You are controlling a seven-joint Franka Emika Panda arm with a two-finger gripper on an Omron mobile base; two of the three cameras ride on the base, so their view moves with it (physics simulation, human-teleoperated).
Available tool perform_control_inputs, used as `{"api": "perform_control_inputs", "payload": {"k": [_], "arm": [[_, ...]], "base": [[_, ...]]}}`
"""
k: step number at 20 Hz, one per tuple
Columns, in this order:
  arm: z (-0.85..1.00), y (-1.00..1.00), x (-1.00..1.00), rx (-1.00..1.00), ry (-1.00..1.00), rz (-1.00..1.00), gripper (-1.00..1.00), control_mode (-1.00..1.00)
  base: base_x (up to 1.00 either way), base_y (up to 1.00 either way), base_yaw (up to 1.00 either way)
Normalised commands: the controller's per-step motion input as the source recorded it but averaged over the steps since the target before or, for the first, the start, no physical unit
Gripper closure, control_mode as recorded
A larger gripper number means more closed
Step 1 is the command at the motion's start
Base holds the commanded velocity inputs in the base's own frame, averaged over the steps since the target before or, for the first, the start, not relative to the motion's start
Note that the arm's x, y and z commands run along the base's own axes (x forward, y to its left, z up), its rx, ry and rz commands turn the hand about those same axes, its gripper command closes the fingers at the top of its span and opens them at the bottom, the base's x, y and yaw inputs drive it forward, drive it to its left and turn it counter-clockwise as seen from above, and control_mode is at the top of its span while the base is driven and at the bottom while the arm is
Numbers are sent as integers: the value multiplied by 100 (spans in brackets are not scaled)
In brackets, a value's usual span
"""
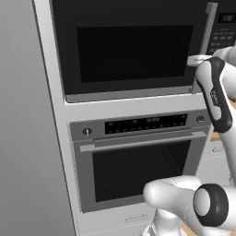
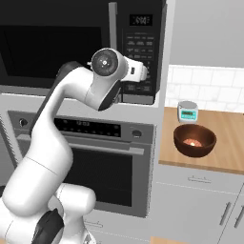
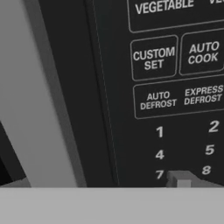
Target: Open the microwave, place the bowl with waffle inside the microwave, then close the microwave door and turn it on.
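Observation:
The black microwave [image 1: 133, 46] is built in above the oven, and its door [image 2: 47, 47] is shut. The door's tall grey handle [image 1: 209, 27] runs beside the keypad [image 2: 140, 52]. My gripper [image 2: 144, 72] is held up right against the keypad, just right of the handle [image 2: 113, 24], and it is open with nothing in it. In the hand view the handle [image 3: 39, 100] fills the left and the keypad buttons [image 3: 175, 96] the right, with one fingertip [image 3: 179, 179] below the number keys. The brown bowl [image 2: 195, 151] with the waffle [image 2: 192, 142] sits on the wooden counter to the right.
A steel-fronted oven [image 1: 138, 166] with a horizontal handle [image 1: 143, 142] sits under the microwave. A small round timer-like device [image 2: 187, 112] stands behind the bowl on the counter [image 2: 228, 143]. Grey wall panelling [image 1: 23, 138] is on the left. White drawers [image 2: 200, 200] lie under the counter.

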Motion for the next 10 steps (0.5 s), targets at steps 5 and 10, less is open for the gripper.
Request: {"api": "perform_control_inputs", "payload": {"k": [5,10], "arm": [[-4,0,39,0,0,0,-100,-100],[-10,4,29,0,0,0,100,-100]], "base": [[0,0,0],[0,0,0]]}}
